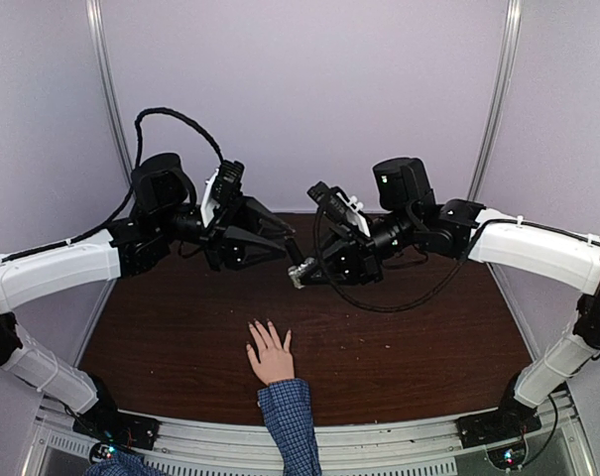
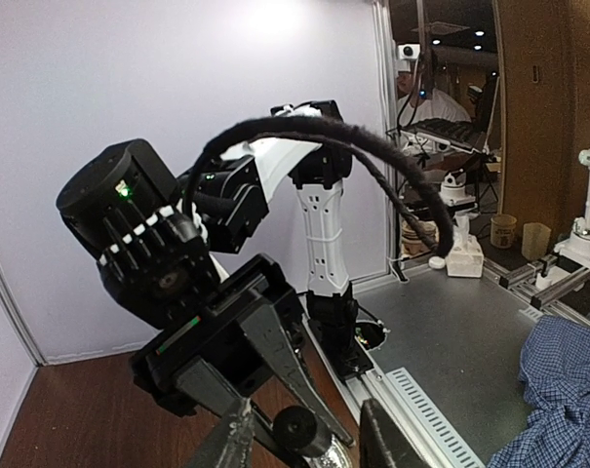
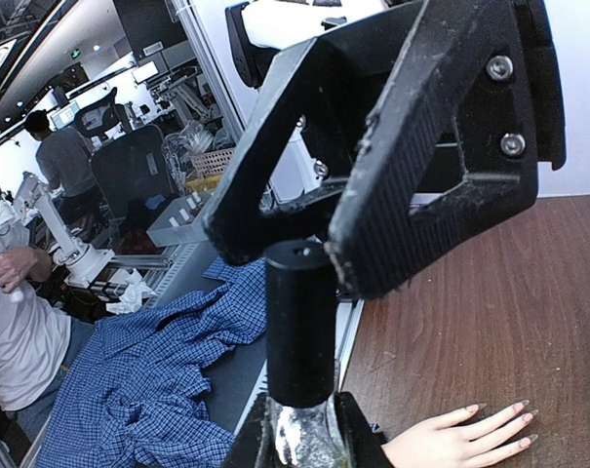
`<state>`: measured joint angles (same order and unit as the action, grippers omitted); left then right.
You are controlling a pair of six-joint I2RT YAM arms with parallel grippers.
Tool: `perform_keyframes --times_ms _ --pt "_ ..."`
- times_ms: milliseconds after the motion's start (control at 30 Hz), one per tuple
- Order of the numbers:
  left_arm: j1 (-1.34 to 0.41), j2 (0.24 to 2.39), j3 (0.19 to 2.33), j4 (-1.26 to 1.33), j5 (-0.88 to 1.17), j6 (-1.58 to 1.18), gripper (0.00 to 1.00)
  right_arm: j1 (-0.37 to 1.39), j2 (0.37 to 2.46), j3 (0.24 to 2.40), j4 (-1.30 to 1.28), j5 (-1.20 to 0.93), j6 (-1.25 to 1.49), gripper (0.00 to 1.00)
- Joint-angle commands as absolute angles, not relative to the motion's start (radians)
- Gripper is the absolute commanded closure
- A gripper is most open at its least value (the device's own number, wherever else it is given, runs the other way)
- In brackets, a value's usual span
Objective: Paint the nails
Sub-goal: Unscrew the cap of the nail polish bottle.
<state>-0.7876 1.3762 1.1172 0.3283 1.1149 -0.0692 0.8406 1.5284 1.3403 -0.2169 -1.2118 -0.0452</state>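
The nails (image 1: 269, 325) lie apart from the right tool (image 1: 303, 274).

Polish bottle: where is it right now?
Top view: the bottle hangs over the middle of the table, held by the right gripper, its cap between the fingers of the left gripper, beyond the hand.

Room beside hand (image 1: 271, 359) — left pincer (image 1: 289, 255), right pincer (image 1: 303, 271), cable (image 1: 399, 302) crowd beyond.

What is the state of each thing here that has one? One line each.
left gripper: open, jaws either side of the cap
right gripper: shut on the polish bottle
polish bottle: held above the table, cap on
hand: palm down on the table, fingers spread
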Motion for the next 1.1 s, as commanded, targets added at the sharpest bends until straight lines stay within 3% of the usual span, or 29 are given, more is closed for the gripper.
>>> perform_keyframes --times_ms 0,333,633,833,1067 --pt "-0.795 1.391 1.109 0.397 1.142 -0.095 0.67 0.845 1.536 1.374 -0.177 -1.246 -0.025 1.0" --pt "-0.795 1.393 1.109 0.42 1.132 -0.121 0.84 0.837 1.535 1.389 -0.211 -1.195 -0.039 1.0" --pt "-0.795 1.387 1.117 0.369 1.026 -0.122 0.99 0.824 1.504 1.388 -0.275 -0.933 -0.086 1.0" --pt "-0.795 1.384 1.135 0.3 0.876 -0.131 1.0 0.824 1.492 1.38 -0.309 -0.706 -0.104 1.0" --pt "-0.795 1.4 1.094 0.41 0.652 -0.288 1.0 0.825 1.481 1.359 -0.313 -0.478 -0.103 1.0"
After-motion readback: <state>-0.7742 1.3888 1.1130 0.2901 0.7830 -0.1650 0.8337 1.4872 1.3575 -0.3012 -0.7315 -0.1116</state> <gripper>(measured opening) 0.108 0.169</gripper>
